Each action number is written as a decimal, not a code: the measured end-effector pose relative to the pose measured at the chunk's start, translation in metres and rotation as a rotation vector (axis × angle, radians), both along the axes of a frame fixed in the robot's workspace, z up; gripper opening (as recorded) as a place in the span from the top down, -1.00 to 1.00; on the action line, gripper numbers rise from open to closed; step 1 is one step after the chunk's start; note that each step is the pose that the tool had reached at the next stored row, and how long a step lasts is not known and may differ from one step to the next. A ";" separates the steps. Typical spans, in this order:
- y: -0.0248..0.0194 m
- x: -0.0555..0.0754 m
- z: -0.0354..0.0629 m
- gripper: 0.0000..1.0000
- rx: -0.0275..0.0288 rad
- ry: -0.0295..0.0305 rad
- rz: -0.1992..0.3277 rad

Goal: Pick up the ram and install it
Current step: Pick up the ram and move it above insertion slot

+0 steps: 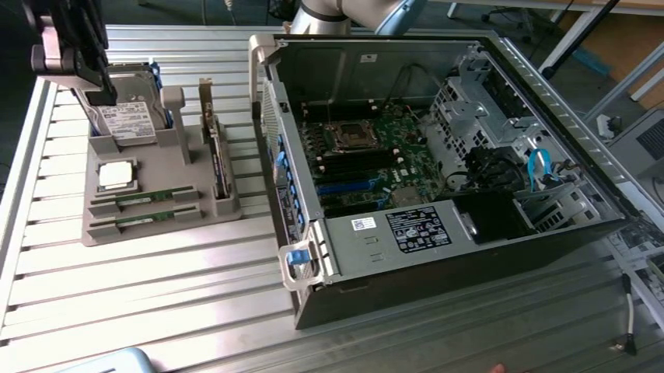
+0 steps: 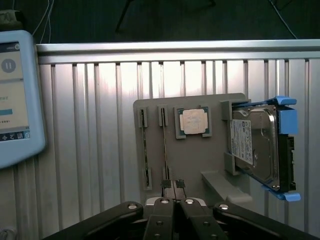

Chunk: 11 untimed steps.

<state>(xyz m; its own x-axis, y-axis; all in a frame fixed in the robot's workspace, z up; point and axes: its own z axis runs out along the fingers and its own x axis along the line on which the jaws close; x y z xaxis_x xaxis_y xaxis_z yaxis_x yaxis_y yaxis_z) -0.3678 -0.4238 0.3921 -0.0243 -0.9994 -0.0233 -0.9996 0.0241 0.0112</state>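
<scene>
Gripper (image 2: pixel 173 186) sits closest to the wrist cam, w/ both fingers (image 2: pixel 161 220) pressed together. It is fully closed w/ nothing btwn them, raised above the grey tray (image 2: pixel 200 165) and touching none of the parts. In the exterior view the gripper (image 1: pixel 99 93) shows at upper left, over the tray's far end.

Two ram sticks (image 1: pixel 140 200) sit in parallel slots at the tray's (image 1: pixel 155 175) end toward the desk's (image 1: pixel 155 295) near edge, apart from the gripper. From the wrist cam they show edge-on as thin lines (image 2: pixel 165 145). CPU (image 2: pixel 192 121) lies btwn the sticks and the HDD (image 2: pixel 255 145), which stands in a blue carrier at the tray's other end. Expansion card (image 1: pixel 214 148) stands upright along the tray edge nearest the PC case (image 1: pixel 343 280).

PC case lies open on the desk toward the exterior view's right, motherboard (image 1: pixel 374 148) exposed. Blue-rimmed touchscreen pendant (image 2: pixel 15 95) rests by the desk's near edge.
</scene>
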 end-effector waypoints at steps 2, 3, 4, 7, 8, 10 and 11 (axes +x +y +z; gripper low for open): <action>0.0000 0.000 0.0000 0.80 -0.0001 0.0002 0.000; 0.0000 0.000 -0.0004 0.80 -0.0001 0.0001 0.000; 0.0000 0.000 -0.0009 0.80 0.0000 0.0000 0.000; 0.0000 0.000 -0.0023 0.80 -0.0001 0.0001 0.000; 0.0000 0.000 -0.0023 0.80 -0.0001 0.0002 0.000; 0.0000 0.000 -0.0023 0.80 -0.0001 0.0002 0.000; -0.0001 0.000 -0.0025 0.80 0.0042 -0.0006 0.000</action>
